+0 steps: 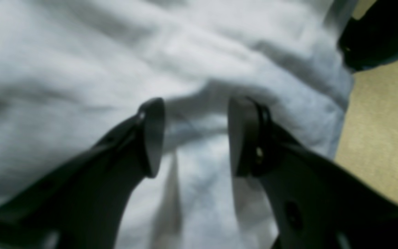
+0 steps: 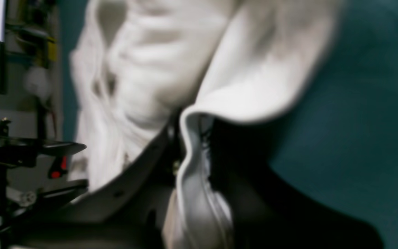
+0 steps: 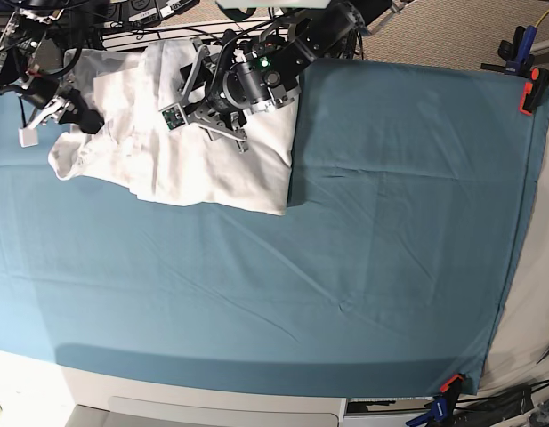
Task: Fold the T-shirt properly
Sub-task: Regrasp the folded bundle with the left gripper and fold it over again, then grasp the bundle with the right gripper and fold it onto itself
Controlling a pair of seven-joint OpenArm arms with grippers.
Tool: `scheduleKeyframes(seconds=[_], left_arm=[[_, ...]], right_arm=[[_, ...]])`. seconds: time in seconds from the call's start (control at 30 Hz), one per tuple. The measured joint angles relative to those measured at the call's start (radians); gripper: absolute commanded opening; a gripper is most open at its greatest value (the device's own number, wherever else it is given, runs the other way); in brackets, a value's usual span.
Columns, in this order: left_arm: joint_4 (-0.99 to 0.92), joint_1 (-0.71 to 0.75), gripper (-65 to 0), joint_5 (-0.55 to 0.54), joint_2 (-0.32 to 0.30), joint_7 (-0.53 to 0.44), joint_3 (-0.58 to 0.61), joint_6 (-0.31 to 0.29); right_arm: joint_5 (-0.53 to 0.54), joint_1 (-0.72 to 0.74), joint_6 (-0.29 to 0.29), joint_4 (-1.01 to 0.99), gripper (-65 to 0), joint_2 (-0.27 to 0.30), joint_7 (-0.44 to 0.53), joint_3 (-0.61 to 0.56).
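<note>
Base view: T-shirt (image 3: 212, 156) bunched. Right gripper (image 2: 192, 145) clamped on its hem, left gripper (image 1: 195, 138) apart above fabric; a lone pull risks skewing it.

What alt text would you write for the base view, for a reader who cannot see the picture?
A crumpled white T-shirt lies at the far left corner of a table covered by a teal cloth. The left gripper hovers open over its middle, while the right gripper pinches its left edge. Orange clamps hold the cloth at the right corners.
</note>
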Motion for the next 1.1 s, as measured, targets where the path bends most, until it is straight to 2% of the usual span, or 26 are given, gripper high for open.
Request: scheduleKeyframes(seconds=[0.17, 0.3, 0.53, 0.67, 0.77, 0.97, 1.03, 1.1], left_arm=[[0.049, 0.011, -39.7, 0.075, -0.003, 0.016, -0.002, 0.022], [0.079, 0.015, -39.7, 0.097, -0.045, 0.016, -0.007, 0.021], [0.147, 0.072, -39.7, 0.099, -0.153, 0.019, -0.137, 0.033], [0.203, 0.112, -39.7, 0.067, -0.246, 0.016, -0.225, 0.034], [0.241, 0.148, -39.7, 0.037, -0.317, 0.016, -0.288, 0.033], [0.307, 0.227, -39.7, 0.012, -0.443, 0.016, -0.394, 0.029], [0.328, 0.246, -39.7, 0.012, -0.468, 0.015, -0.422, 0.029], [0.341, 0.265, -39.7, 0.011, -0.489, 0.014, -0.447, 0.029]], right_arm=[[-0.029, -0.034, -0.01, 0.19, -63.6, -0.025, -0.025, -0.017], [-0.088, -0.086, -0.011, 0.398, -63.6, -0.061, -0.024, -0.012], [-0.257, -0.184, -0.008, 0.766, -63.6, -0.232, -0.029, -0.017], [-0.321, -0.207, -0.005, 0.873, -63.6, -0.352, 0.043, -0.05], [-0.367, -0.205, -0.005, 0.886, -63.6, -0.416, 0.117, -0.12], [-0.634, -0.165, -0.011, 0.885, -63.6, -0.5, 0.268, -0.332], [-0.735, -0.13, -0.05, 0.885, -63.6, -0.524, 0.315, -0.391], [-0.851, -0.101, -0.114, 0.885, -63.6, -0.548, 0.36, -0.442]])
